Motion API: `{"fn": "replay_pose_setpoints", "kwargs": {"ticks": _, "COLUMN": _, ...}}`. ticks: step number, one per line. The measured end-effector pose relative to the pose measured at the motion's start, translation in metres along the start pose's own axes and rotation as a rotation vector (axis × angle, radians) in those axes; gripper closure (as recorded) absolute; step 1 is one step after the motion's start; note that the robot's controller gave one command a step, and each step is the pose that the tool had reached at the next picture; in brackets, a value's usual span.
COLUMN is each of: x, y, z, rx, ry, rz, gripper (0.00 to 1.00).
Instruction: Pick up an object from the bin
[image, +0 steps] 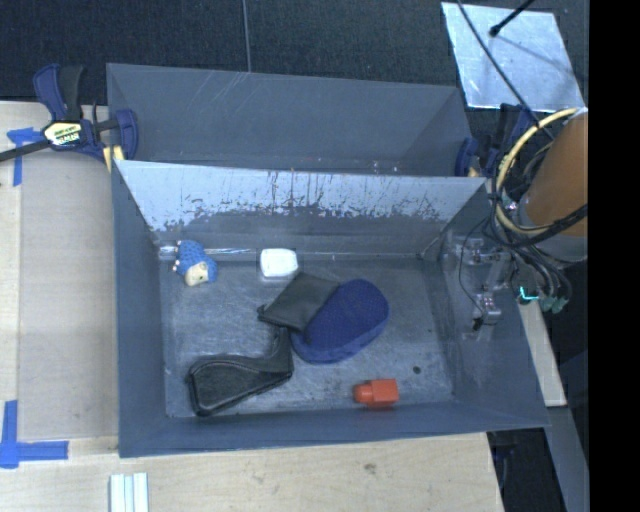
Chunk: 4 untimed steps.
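My gripper (484, 303) hangs over the bin's right sloping wall, apart from all the loose things. Nearest to it on the bin floor lies a rounded dark blue oval thing (345, 320), to its left. A small red-orange block (377, 393) lies near the front wall, below and to the left of the gripper. A dark grey folded piece (297, 300) lies against the blue thing's left side.
A black looped pouch (233, 381) lies at the front left. A white block (278, 263) and a small blue-and-yellow toy (194, 265) sit along the back wall. The arm with its cables stands at the right rim.
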<state>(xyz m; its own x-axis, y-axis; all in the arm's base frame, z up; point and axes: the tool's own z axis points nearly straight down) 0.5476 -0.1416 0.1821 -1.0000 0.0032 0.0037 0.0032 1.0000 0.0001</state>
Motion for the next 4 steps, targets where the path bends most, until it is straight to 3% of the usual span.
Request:
{"fn": "replay_pose_setpoints", "kwargs": {"ticks": 1, "x": -0.022, "y": 0.080, "z": 0.116, "rx": -0.003, "ry": -0.001, "rz": -0.116, "gripper": 0.00}}
{"fn": "replay_pose_setpoints", "kwargs": {"ticks": 2, "x": -0.058, "y": 0.131, "z": 0.111, "rx": 0.001, "ry": -0.011, "rz": -0.076, "gripper": 0.00}}
{"fn": "replay_pose_setpoints", "kwargs": {"ticks": 3, "x": -0.057, "y": 0.127, "z": 0.111, "rx": 0.002, "ry": -0.009, "rz": -0.073, "gripper": 1.00}}
{"fn": "replay_pose_setpoints", "kwargs": {"ticks": 4, "x": -0.040, "y": 0.126, "z": -0.053, "rx": 0.001, "ry": -0.016, "rz": -0.077, "gripper": 1.00}}
